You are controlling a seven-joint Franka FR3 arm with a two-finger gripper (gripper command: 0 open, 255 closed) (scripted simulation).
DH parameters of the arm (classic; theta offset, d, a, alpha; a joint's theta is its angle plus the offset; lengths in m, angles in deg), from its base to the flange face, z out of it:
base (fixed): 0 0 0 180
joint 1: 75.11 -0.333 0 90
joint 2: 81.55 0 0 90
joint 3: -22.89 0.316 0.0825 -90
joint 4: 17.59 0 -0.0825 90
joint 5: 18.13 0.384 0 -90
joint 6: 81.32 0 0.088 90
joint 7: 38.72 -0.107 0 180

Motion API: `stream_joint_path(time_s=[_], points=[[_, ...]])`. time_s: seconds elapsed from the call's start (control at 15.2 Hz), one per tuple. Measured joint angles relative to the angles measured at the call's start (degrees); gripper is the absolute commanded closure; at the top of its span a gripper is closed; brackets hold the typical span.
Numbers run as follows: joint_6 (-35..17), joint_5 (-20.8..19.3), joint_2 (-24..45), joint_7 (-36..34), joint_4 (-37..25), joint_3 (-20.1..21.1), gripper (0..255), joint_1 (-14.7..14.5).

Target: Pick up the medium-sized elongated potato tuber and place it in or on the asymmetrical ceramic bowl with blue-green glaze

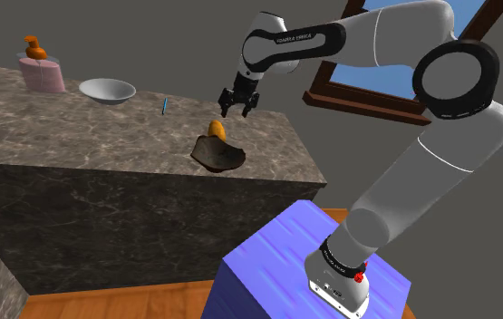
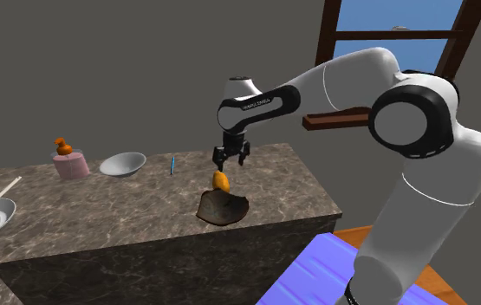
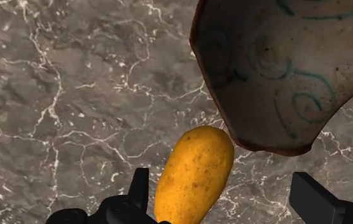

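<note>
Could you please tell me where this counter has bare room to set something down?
Bare marble counter lies between the white bowl and the brown-rimmed bowl, broken only by a thin blue stick. It is crowded where the potato sits beside the brown-rimmed bowl beneath the open gripper.

I see a smooth, white-veined grey-brown marble table (image 3: 73, 95). The elongated orange-yellow potato (image 3: 194, 175) has matt, speckled skin; the lopsided ceramic bowl (image 3: 283, 70) carries a pale glaze with blue-green swirls and brown rim.
</note>
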Motion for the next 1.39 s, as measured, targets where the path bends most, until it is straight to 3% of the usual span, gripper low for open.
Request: stream_joint_path(time_s=[0.66,1.39], points=[[-2.7,-1.4,21.9,-6.9,-18.2,-1.4,0,0.5],[-7.3,-1.5,26.4,-7.4,-18.1,-1.5,0,0.3]])
